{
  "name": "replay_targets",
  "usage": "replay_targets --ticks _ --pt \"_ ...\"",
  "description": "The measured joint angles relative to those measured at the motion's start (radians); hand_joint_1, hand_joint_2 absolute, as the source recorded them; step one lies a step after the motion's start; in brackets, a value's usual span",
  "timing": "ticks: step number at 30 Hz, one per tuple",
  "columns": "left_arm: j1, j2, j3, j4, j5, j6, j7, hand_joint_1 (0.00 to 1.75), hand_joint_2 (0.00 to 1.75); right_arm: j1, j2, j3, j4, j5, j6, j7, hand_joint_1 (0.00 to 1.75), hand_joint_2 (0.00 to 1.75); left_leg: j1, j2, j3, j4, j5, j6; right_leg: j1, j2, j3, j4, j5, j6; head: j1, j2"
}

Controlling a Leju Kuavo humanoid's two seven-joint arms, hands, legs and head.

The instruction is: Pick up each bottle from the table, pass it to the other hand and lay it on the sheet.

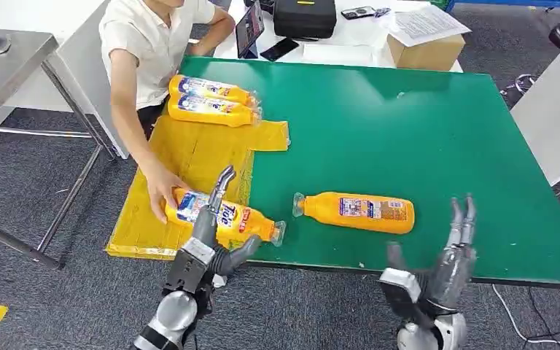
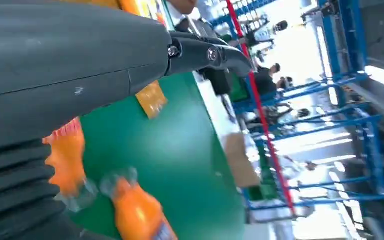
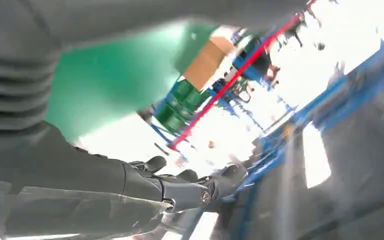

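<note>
worktop (image 1: 408, 124): green surface, seen from the head view; a white table with a cardboard box (image 1: 426, 49) and a black case (image 1: 305, 16) stands just behind it.
sheet (image 1: 189, 157): yellow, laid over the worktop's left part, its near-left corner reaching past the edge.
far bottles (image 1: 211, 100): two orange bottles lying side by side on the sheet's far end, touching each other, caps toward the right.
near-left bottle (image 1: 226, 217): orange, on its side at the sheet's right edge, clear cap end lying on the green surface.
loose bottle (image 1: 357, 211): orange, on its side on bare green worktop, well right of the sheet, cap toward the left, nothing touching it.
left hand (image 1: 215, 233): over the near-left bottle, fingers stretched out and apart, thumb off to the side; whether it touches the bottle cannot be told; nothing is clasped.
right hand (image 1: 437, 270): at the worktop's near edge, right of the loose bottle, fingers extended upward and spread, holding nothing.
person (image 1: 153, 44): white shirt, seated at the worktop's left side.
person's hand (image 1: 162, 195): resting on the base end of the near-left bottle.
</note>
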Motion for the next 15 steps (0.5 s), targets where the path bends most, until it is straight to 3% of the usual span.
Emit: replay_targets --ticks 6,15 --pt "0.027 -0.005 -0.054 -0.036 0.018 0.006 -0.018 0.0 1.75 -0.071 -0.085 -0.064 0.166 0.151 -0.001 0.003 0.0 1.75 -0.001 0.0 0.0 0.0 0.0 0.0 0.0 0.0 0.001 0.0 0.001 0.0 0.0 0.0" --pt "0.034 -0.005 -0.084 -0.043 0.008 0.012 -0.021 0.0 1.75 -0.145 -0.16 -0.09 0.344 0.186 -0.002 0.027 0.0 1.75 0.0 0.0 0.0 0.0 0.0 0.0 0.0 0.0 0.0 0.0 0.0 0.0 0.0 0.0"
